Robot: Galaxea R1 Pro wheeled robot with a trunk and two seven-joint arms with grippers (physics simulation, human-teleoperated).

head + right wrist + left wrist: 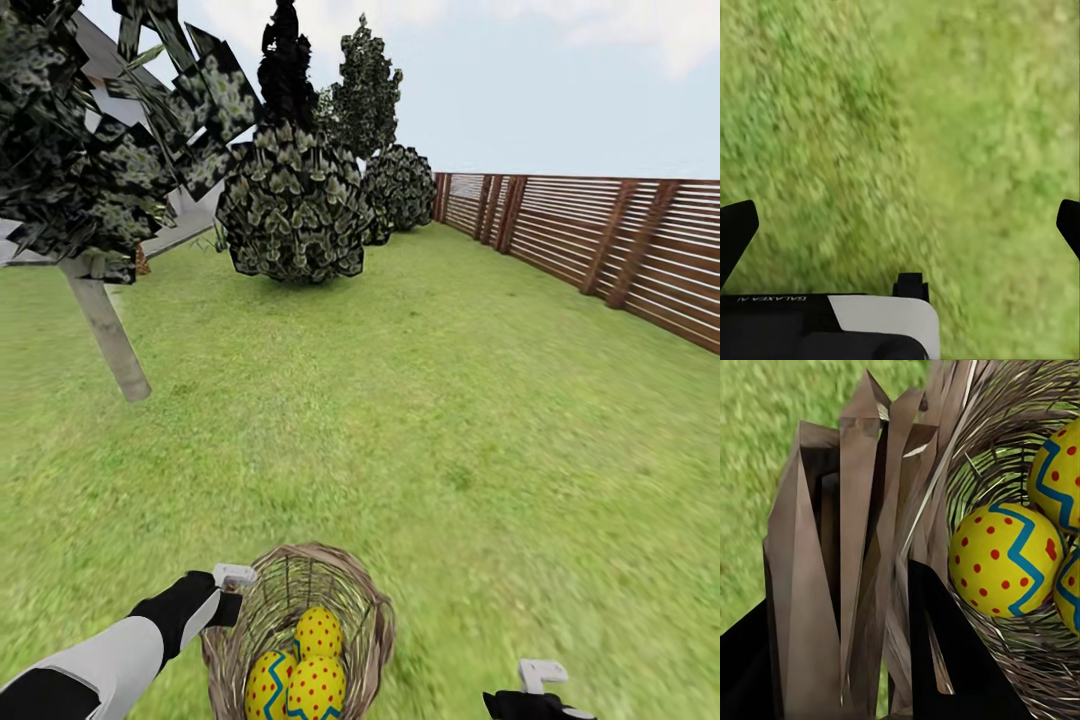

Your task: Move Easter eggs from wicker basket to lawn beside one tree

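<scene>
The wicker basket (376,603) hangs from my left gripper above the lawn (450,420), close in front of me. Three Easter eggs (318,632) lie inside it, yellow with red dots and blue zigzags. My left gripper (232,585) is at the basket's left rim. In the left wrist view its black fingers (952,667) clamp the woven rim (862,547), with the eggs (1009,559) just beyond. My right gripper (540,680) hangs open over bare grass to the right of the basket, its fingertips (735,232) spread wide. The tree (108,335), with a pale trunk, stands at the left.
Dark rounded bushes (295,205) and taller trees stand in the distance ahead. A brown slatted fence (620,240) runs along the right. Open grass stretches between the basket, the trunk and the fence.
</scene>
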